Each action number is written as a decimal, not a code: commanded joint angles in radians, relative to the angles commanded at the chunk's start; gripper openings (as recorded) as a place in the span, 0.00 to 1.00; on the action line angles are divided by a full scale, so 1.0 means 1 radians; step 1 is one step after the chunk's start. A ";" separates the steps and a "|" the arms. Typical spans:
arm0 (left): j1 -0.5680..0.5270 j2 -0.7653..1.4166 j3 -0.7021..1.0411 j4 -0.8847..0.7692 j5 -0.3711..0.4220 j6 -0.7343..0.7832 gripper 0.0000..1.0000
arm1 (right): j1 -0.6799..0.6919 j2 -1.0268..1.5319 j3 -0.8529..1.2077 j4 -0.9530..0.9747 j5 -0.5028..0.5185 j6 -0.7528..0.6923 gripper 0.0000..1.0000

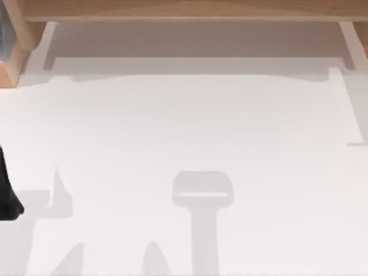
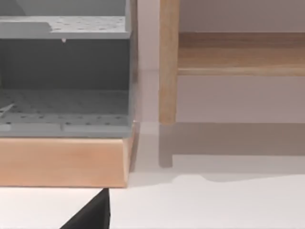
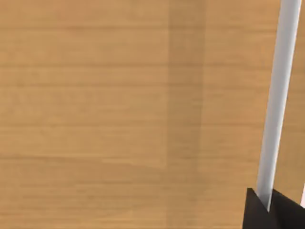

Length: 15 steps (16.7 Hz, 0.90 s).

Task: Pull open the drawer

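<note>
The right end effector (image 3: 269, 207) is clamped on the pale handle bar (image 3: 279, 95) against the wooden drawer front (image 3: 95, 95), near the surface's 3 o'clock edge (image 1: 184, 144); next, pull straight back.

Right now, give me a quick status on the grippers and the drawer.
Right gripper up against the wooden drawer front, fingers straddling the pale handle bar. Left arm parked at the table's left edge. Nothing visibly in the way.
</note>
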<state>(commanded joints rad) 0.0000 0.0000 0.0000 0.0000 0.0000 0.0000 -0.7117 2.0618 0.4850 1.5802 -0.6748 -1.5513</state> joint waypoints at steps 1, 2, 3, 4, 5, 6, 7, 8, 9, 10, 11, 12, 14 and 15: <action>0.000 0.000 0.000 0.000 0.000 0.000 1.00 | 0.000 0.000 0.000 0.000 0.000 0.000 0.00; 0.000 0.000 0.000 0.000 0.000 0.000 1.00 | 0.000 0.000 0.000 0.000 0.000 0.000 0.00; 0.000 0.000 0.000 0.000 0.000 0.000 1.00 | 0.000 0.000 0.000 0.000 0.000 0.000 0.08; 0.000 0.000 0.000 0.000 0.000 0.000 1.00 | 0.000 0.000 0.000 0.000 0.000 0.000 0.15; 0.000 0.000 0.000 0.000 0.000 0.000 1.00 | 0.000 0.000 0.000 0.000 0.000 0.000 0.23; 0.000 0.000 0.000 0.000 0.000 0.000 1.00 | 0.000 0.000 0.000 0.000 0.000 0.000 0.30; 0.000 0.000 0.000 0.000 0.000 0.000 1.00 | 0.000 0.000 0.000 0.000 0.000 0.000 0.38; 0.000 0.000 0.000 0.000 0.000 0.000 1.00 | 0.000 0.000 0.000 0.000 0.000 0.000 0.45; 0.000 0.000 0.000 0.000 0.000 0.000 1.00 | 0.000 0.000 0.000 0.000 0.000 0.000 0.53; 0.000 0.000 0.000 0.000 0.000 0.000 1.00 | 0.000 0.000 0.000 0.000 0.000 0.000 0.60; 0.000 0.000 0.000 0.000 0.000 0.000 1.00 | 0.000 0.000 0.000 0.000 0.000 0.000 0.68; 0.000 0.000 0.000 0.000 0.000 0.000 1.00 | 0.000 0.000 0.000 0.000 0.000 0.000 0.75; 0.000 0.000 0.000 0.000 0.000 0.000 1.00 | 0.000 0.000 0.000 0.000 0.000 0.000 0.90; 0.000 0.000 0.000 0.000 0.000 0.000 1.00 | 0.000 0.000 0.000 0.000 0.000 0.000 0.98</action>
<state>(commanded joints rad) 0.0000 0.0000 0.0000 0.0000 0.0000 0.0000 -0.7117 2.0618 0.4850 1.5802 -0.6748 -1.5513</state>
